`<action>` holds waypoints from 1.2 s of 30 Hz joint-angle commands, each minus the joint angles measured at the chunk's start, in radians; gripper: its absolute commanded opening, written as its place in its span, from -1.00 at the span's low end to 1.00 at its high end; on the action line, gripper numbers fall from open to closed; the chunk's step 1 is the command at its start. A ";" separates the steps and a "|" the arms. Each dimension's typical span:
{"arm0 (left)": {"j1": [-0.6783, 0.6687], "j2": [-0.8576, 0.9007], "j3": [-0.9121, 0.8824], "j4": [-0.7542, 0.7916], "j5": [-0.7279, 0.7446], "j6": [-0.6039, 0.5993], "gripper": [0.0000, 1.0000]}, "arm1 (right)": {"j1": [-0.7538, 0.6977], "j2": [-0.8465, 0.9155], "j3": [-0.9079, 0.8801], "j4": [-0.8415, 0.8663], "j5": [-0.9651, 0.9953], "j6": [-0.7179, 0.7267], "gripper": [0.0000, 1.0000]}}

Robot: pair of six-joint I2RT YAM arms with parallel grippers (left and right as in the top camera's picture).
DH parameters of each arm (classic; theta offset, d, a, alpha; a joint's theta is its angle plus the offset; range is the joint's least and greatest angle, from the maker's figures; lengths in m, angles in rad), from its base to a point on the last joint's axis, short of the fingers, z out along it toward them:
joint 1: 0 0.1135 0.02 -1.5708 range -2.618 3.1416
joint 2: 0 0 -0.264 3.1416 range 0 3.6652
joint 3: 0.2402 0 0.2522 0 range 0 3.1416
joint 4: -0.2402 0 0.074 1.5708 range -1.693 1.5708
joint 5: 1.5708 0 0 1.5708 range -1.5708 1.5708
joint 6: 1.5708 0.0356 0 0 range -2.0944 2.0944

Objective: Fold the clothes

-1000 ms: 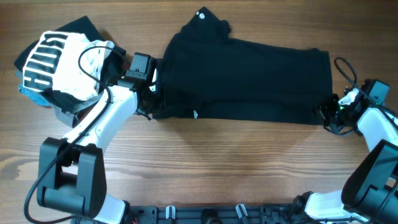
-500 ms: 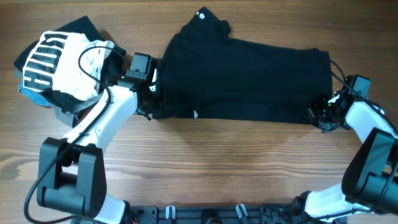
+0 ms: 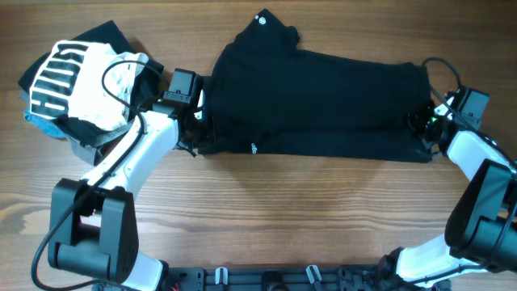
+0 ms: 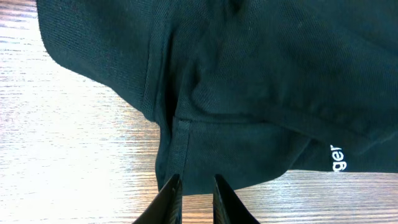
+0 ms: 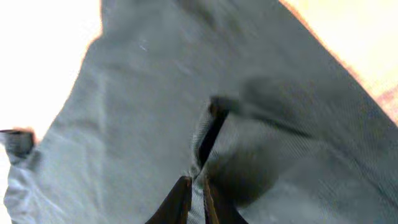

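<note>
The black T-shirt [image 3: 323, 97] lies folded into a long band across the middle of the wooden table, with a tiny white logo at its near edge by the left end. My left gripper [image 3: 197, 134] sits at the shirt's left end. In the left wrist view its narrow jaws [image 4: 194, 186] hover slightly open over the hem near a seam of the T-shirt [image 4: 261, 74]. My right gripper [image 3: 418, 129] is at the shirt's right edge. The blurred right wrist view shows it [image 5: 197, 186] shut on a thin raised fold of the T-shirt [image 5: 124, 124].
A pile of other garments lies at the far left, topped by a white one with black stripes [image 3: 69, 81] over light-blue fabric [image 3: 39, 121]. The left arm [image 3: 121, 170] crosses beside it. Both arm bases stand at the near table edge.
My right gripper has moved from the shirt's near right corner toward the far side along the right edge. The left arm has stayed put.
</note>
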 commanded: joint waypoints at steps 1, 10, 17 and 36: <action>0.000 0.012 0.011 -0.003 0.012 0.006 -0.63 | 0.002 0.004 0.000 0.011 -0.061 -0.057 -0.74; 0.000 -0.018 0.022 -0.061 0.072 0.054 -0.36 | 0.003 -0.159 0.000 -0.119 -0.219 -0.148 -0.53; -0.049 -0.030 0.030 -0.018 0.223 0.108 -0.48 | 0.003 -0.307 0.000 -0.370 -0.223 -0.284 -0.48; -0.277 0.137 0.030 0.225 0.105 0.249 -0.02 | 0.003 -0.314 0.000 -0.531 -0.176 -0.377 -0.42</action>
